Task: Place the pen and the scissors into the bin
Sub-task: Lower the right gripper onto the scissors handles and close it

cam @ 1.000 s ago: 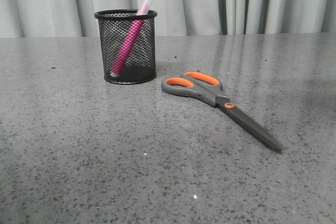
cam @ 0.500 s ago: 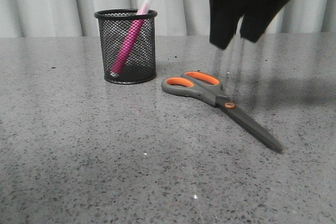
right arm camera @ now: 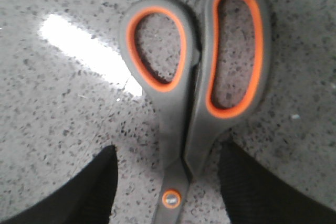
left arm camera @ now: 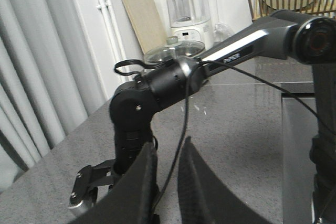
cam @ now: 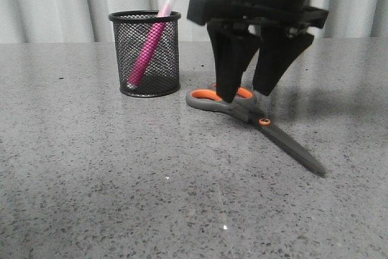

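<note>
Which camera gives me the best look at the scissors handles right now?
The right wrist view: both orange-lined loops of the scissors fill the frame, with the open right gripper straddling the shank near the pivot. The front view shows the scissors whole, but the gripper hides part of the handles. The left wrist view shows none of them.

**Matte black robot arms with wedge-shaped fingers**

The right gripper (cam: 250, 92) is all matte black: a boxy block carrying two thick, tapering, wedge-shaped fingers (cam: 229, 65). A thin black cable loops beside its rounded wrist housing. Seen from the left wrist camera, the right arm (left arm camera: 173, 82) has glossy black cylindrical joints, a silver-white band with small lettering, and a trailing black cable. The left gripper (left arm camera: 167, 192) shows two tapering black fingers.
</note>
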Motion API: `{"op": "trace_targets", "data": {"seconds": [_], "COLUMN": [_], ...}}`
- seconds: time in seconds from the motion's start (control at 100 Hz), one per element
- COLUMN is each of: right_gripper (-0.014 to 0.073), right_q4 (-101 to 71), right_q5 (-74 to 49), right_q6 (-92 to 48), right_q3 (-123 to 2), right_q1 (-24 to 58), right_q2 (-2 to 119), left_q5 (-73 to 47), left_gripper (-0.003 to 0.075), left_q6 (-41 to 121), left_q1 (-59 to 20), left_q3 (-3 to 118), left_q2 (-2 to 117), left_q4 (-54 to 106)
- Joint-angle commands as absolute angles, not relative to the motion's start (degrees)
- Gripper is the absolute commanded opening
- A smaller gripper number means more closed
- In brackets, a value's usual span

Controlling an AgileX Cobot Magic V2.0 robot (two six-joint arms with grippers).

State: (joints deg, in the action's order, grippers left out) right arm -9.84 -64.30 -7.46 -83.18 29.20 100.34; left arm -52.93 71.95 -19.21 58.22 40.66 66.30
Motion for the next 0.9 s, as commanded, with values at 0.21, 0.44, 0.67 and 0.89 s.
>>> {"op": "trace_targets", "data": {"seconds": [0.21, 0.44, 0.67, 0.89], "right_gripper": [0.0384, 0.0384, 0.0384, 0.0374], "right_q4": [-7.32, -7.43, -7.88, -7.88], "right_q5": [-60.95, -60.94, -61.73, -61.73], "right_q6": [-4.38, -2.76, -2.52, -2.52], "right_q3": [-84.83, -84.83, -84.83, -84.83], "right_q1": [29.21, 29.21, 29.56, 30.56], "right_q2": [99.65, 102.24, 104.46, 106.06], "left_q5": [-54.98, -55.17, -55.4, -55.03], "left_gripper": [0.0081, 0.0081, 0.0081, 0.0081], "left_q6": [71.28, 71.15, 71.15, 68.39], "left_q1": [-19.42, -19.42, -20.77, -20.77], "left_q3": [59.58, 59.58, 59.58, 59.58], "left_q2": [40.85, 40.85, 40.85, 40.85], "left_q4": [70.04, 70.04, 70.04, 69.55]}}
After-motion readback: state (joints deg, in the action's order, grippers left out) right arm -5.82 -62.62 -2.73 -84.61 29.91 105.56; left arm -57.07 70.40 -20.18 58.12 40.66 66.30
